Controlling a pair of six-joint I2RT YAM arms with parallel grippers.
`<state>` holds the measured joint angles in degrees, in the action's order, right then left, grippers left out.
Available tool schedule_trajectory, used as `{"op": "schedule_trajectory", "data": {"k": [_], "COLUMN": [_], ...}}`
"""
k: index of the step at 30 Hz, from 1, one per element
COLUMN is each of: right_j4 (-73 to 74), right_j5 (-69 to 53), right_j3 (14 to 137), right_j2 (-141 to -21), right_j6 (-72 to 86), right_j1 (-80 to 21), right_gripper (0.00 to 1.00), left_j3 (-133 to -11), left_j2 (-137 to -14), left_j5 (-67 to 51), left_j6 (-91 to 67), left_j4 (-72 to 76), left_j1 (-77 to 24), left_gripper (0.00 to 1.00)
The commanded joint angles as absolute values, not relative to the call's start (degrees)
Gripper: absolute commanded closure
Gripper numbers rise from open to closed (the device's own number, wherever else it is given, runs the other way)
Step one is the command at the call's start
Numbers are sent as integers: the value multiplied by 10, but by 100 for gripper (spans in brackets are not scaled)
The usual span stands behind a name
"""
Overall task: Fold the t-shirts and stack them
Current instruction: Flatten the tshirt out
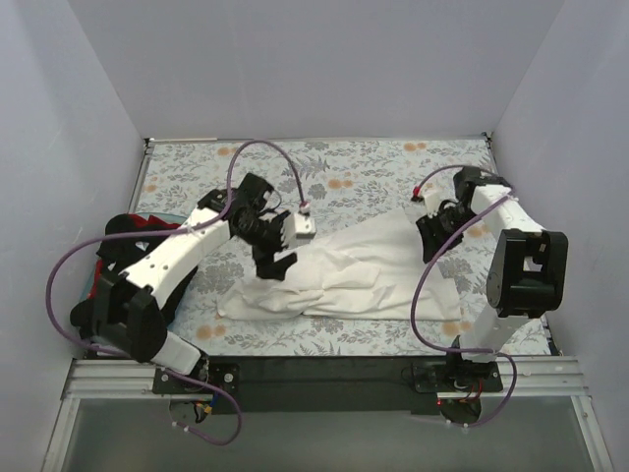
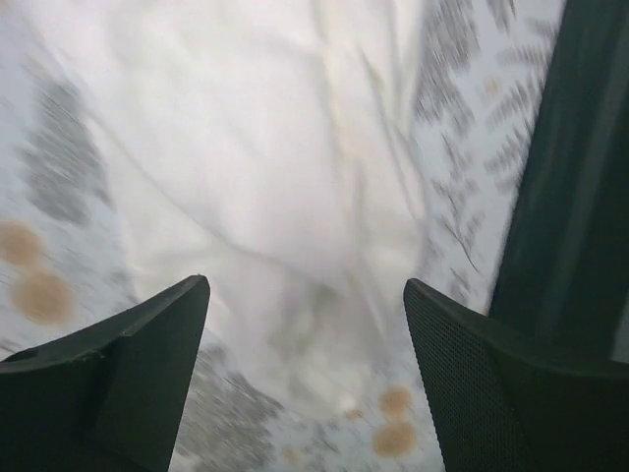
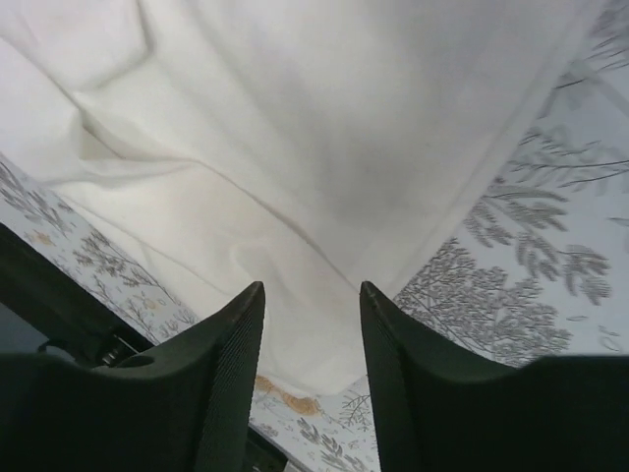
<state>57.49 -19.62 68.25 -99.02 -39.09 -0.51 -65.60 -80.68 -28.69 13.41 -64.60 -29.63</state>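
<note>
The large off-white t-shirt (image 1: 359,270) lies rumpled across the middle of the floral table cloth (image 1: 373,167). My left gripper (image 1: 270,264) hangs open just over the shirt's left part; in the blurred left wrist view the shirt (image 2: 265,147) lies beneath the open, empty gripper (image 2: 305,285). My right gripper (image 1: 432,244) is open at the shirt's upper right edge; in the right wrist view the shirt's edge (image 3: 295,147) lies between and beyond the open gripper (image 3: 311,287). A pile with a black shirt (image 1: 120,246) and a red shirt (image 1: 149,224) sits at the far left.
The left arm (image 1: 167,261) reaches over the pile of dark shirts. White walls close in the table on the left, back and right. A black rail (image 1: 334,374) runs along the near edge with both arm bases on it.
</note>
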Motion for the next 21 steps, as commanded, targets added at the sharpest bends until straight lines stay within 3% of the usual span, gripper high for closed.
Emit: {"op": "schedule_trajectory", "data": {"k": [1,4,8,11,21], "right_j4": [582,556,534,535,504], "right_j5": [-318,-319,-277,-269,-211], "right_j3": [774,870,972,1061,1160], "right_j2": [-955,-1018,-1119,-1187,-1288], "right_j6": [-384,-335,-286,-266,-300], "right_j1": [29,36,37,31,-32], "right_gripper": [48,14,22,38,39], "left_j3": [-770,-833,-869,-875,-838], "left_j2": [-893,-957,-1021,-1037,-1038], "left_j5": [-382,-427,-452,-432,-440], "left_j6": [35,-47,-89,-96,-95], "left_j4": [-528,-423,-367,-342,-331], "left_j1": [-318,-333,-335,-336,-335], "left_gripper": [20,20,23,24,24]}}
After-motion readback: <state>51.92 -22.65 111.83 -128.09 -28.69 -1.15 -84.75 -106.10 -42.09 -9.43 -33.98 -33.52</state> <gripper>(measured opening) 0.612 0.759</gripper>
